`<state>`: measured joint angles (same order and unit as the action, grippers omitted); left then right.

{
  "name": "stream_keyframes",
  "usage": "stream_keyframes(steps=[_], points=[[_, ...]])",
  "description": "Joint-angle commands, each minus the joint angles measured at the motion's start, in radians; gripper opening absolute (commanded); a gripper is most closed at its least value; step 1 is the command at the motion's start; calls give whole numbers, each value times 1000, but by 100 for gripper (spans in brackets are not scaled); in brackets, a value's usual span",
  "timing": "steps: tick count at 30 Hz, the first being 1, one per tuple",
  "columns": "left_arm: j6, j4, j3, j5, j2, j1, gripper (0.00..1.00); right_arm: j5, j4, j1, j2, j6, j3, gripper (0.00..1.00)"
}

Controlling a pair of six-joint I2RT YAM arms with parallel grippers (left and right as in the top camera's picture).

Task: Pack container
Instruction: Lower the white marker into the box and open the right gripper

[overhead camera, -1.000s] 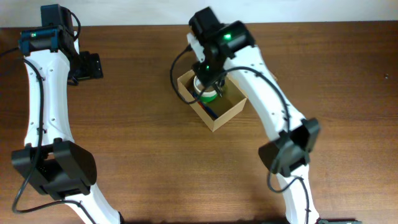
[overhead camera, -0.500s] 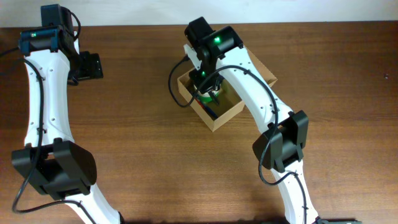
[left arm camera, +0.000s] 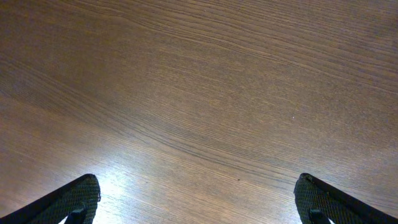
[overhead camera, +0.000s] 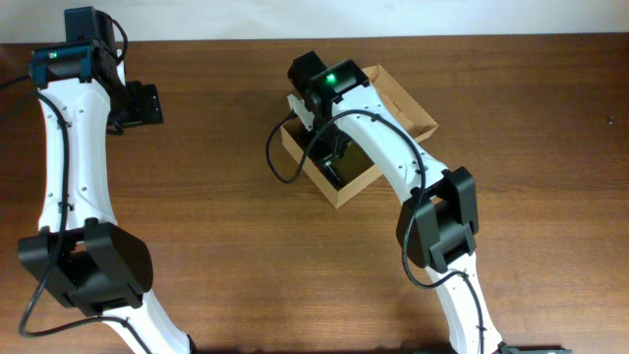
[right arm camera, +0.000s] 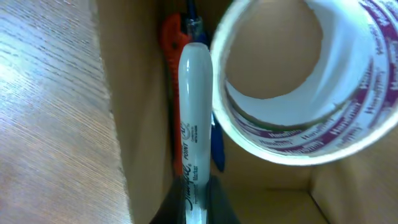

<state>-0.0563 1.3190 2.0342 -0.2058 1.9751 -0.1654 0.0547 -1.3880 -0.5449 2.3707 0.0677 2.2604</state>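
Left claw: the left claw (left arm camera: pixel 199 198) hangs wide open over the bare brown wooden table (overhead camera: pixel 197 246), well apart from the work.
Container: the small tan cardboard box (overhead camera: pixel 349 189) sits at table centre, its flap lid (overhead camera: pixel 403 98) thrown open to the right.
Change: within the last second the right arm swung left, uncovering the lid and hiding the roll from overhead.
Right claw: the right claw (right arm camera: pixel 198 199) is inside the box near its left wall, seemingly clamped on a white marker pen (right arm camera: pixel 193 106).
Contents: a red box cutter and a blue pen (right arm camera: pixel 216 146) flank the marker; a white tape roll (right arm camera: pixel 292 134) lies just right.
Meaning: packing looks well along.
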Motion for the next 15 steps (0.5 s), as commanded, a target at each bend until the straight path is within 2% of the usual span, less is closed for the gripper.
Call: stream_keyframes(steps=[1,15], points=[[5,-2,-3,7,11,-8,100,24,10,-24,10,11,-14,4],[5,-2,-3,7,11,-8,100,24,61,-27,11,14,-52,4]])
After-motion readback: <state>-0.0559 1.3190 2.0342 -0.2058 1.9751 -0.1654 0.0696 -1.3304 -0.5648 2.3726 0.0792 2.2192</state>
